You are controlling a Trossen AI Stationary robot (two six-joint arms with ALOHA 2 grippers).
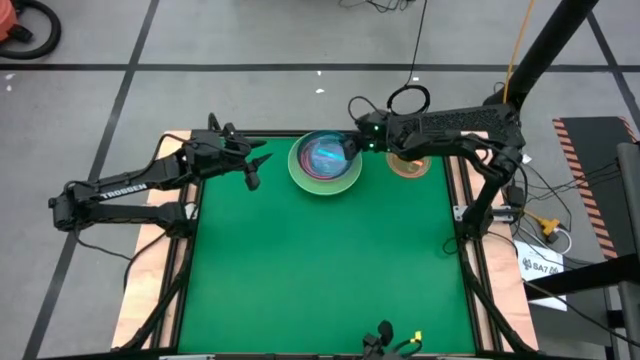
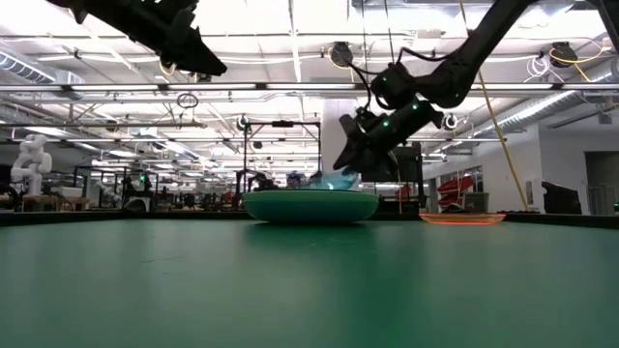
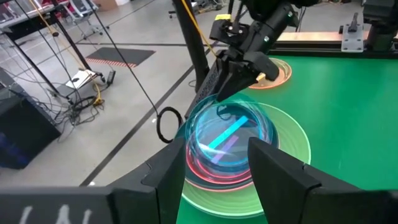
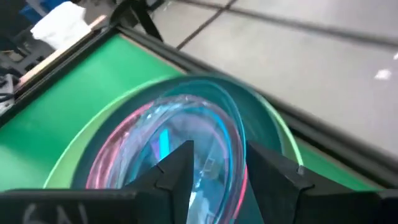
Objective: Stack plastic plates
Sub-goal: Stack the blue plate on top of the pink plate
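A stack of plates sits near the table's far edge. Its outer rim is light green, with teal and pink rims inside it. A translucent blue small plate lies on top. My right gripper is open, low over the stack's far right side, with its fingers astride the blue plate's rim. A small orange plate lies flat on the table to the right of the stack, under the right arm. My left gripper is open and raised to the left of the stack, touching nothing. My right gripper comes down slanting from the table's right, one finger inside the blue plate and the other outside its rim. The gap between them is wider than the rim. Whether either finger touches the plate, I cannot tell.
The green mat stretches toward the near edge with nothing on it. Wooden borders run along the table's left and right sides. A small dark object sits at the near edge. Cables and a stand are on the floor beyond the far edge.
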